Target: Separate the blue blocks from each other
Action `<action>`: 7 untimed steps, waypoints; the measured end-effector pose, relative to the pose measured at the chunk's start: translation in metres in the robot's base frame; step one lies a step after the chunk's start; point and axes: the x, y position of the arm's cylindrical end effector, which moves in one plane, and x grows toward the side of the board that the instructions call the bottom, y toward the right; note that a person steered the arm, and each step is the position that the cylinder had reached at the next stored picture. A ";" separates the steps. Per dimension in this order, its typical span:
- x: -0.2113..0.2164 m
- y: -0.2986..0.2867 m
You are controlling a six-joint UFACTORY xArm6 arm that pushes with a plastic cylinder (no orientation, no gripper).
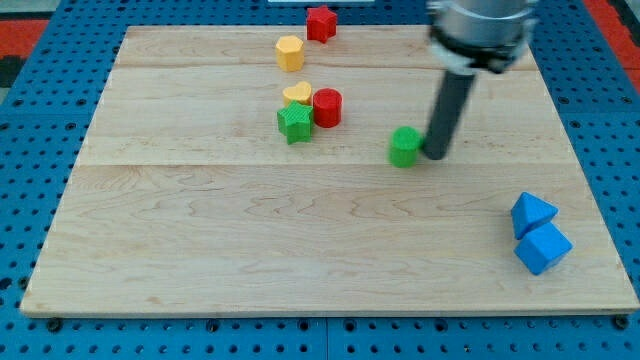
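The two blue blocks sit at the view's lower right, near the bench's [300, 250] right edge; the blue triangular block [531, 213] lies just above the blue cube [543, 248], and the two touch, so the pair is stacked along a line running roughly up and down the view, leaning slightly to the right at the bottom. My tip [436, 155] is well apart from them, up and to the view's left; it stands just beside the right face of the green cylinder [405, 146], touching or nearly so; I cannot tell which. From my tip, then, the blue pair lies down and to the right; the seam between them faces left and right, so in my judgement a push entering from the left at that seam, or a shove on one block alone, would part them; the cube is close to the bench's corner and could slide off. The rod hangs nearly upright, leaning slightly toward the top of the view. There are no fingers on this rig, so nothing is clasped or let go.
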 end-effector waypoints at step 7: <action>0.163 0.177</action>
